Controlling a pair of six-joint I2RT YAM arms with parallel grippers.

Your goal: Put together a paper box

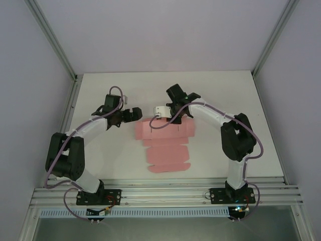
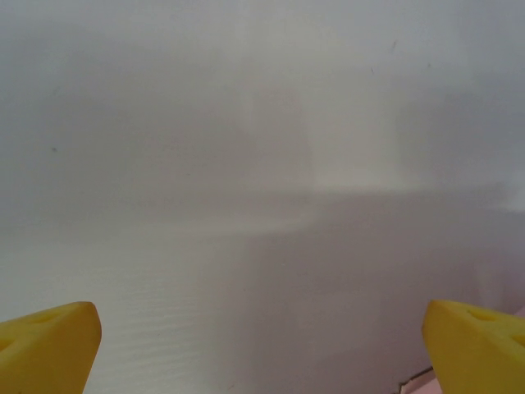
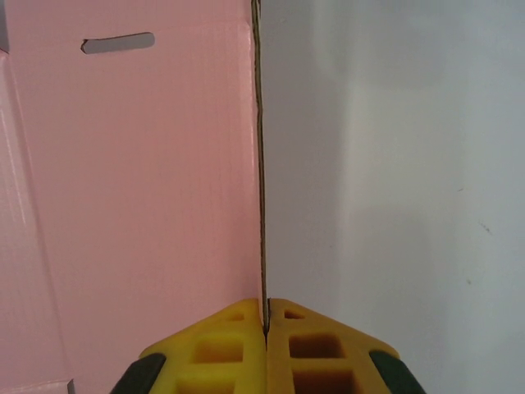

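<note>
Within right gripper (image 3: pixel 267 318), paper box (image 3: pixel 139 205) edge

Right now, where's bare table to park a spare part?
Crowded at the far edge of the paper box: right gripper shut on it, left gripper open alongside. Bare: the table strip beyond them, and the near patch left of the box.

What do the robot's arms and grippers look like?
The left arm and right arm are alike: chunky black joints joined by white links, with a mauve cable looping along each. Each stands on a black base plate. The fingers are yellow wedges with square recesses, backed in black.
</note>
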